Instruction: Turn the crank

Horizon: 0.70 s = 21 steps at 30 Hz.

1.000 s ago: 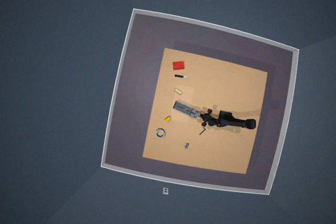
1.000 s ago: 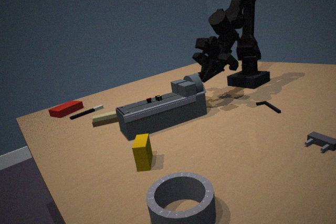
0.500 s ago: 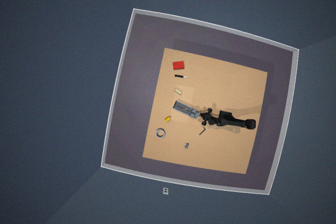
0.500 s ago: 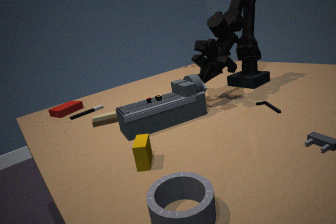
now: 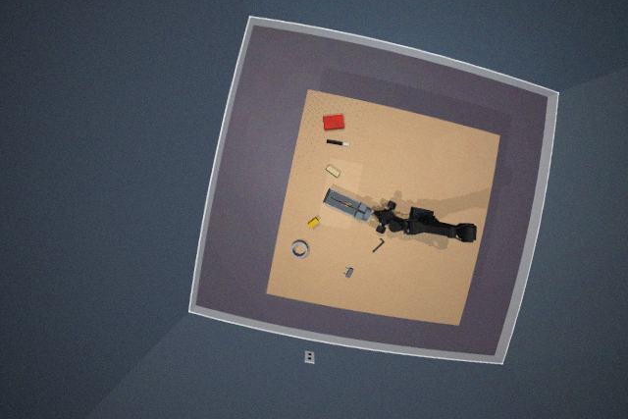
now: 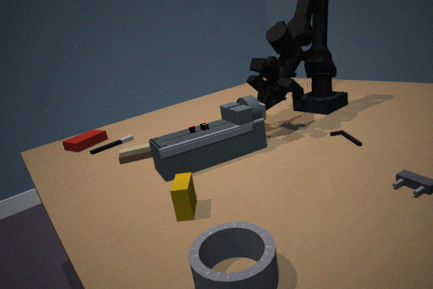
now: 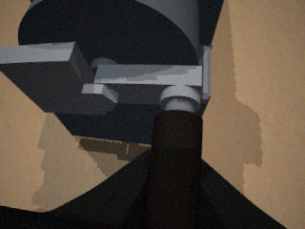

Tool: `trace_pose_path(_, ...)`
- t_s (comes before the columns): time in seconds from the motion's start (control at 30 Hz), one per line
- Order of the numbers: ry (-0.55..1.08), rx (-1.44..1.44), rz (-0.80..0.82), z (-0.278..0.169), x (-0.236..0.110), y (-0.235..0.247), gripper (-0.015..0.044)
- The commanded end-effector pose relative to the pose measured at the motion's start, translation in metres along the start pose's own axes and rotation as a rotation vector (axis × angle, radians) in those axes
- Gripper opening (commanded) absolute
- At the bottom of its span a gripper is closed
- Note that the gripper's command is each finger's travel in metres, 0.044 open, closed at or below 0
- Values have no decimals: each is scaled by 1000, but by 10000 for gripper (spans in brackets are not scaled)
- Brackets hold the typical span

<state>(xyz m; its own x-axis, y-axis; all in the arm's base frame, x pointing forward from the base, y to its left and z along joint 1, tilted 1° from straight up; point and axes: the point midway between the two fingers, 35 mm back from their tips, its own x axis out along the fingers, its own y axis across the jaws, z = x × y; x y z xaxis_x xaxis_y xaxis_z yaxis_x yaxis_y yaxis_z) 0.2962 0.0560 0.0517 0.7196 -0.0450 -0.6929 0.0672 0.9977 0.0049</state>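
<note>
The grey machine (image 5: 340, 200) (image 6: 210, 145) lies on the tan table top (image 6: 314, 208). On its top slide, the red pointer (image 6: 191, 128) sits a short way to the left of the two brass marks (image 6: 203, 126), not level with them. At the machine's right end is the round crank disc (image 6: 253, 103) (image 7: 109, 13) with a flat crank arm (image 7: 149, 76). My gripper (image 6: 268, 99) (image 5: 378, 212) (image 7: 171, 160) is at that end, shut on the dark crank handle (image 7: 177, 134). In the wrist view the arm points sideways, to the right of the hub.
A red block (image 6: 84, 139) (image 5: 333, 122), a black pen (image 6: 109, 145) and a tan block (image 6: 134, 153) lie left of the machine. A yellow block (image 6: 183, 196) and a grey ring (image 6: 231, 279) stand in front. A hex key (image 6: 346, 137) and a grey bracket (image 6: 413, 179) lie to the right.
</note>
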Motion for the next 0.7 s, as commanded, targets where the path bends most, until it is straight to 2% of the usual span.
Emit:
trace_pose_path(0.0,11,-2,-4,-7,7,-1,0)
trace_pose_path(0.67,11,-1,-3,-23,23,16,0)
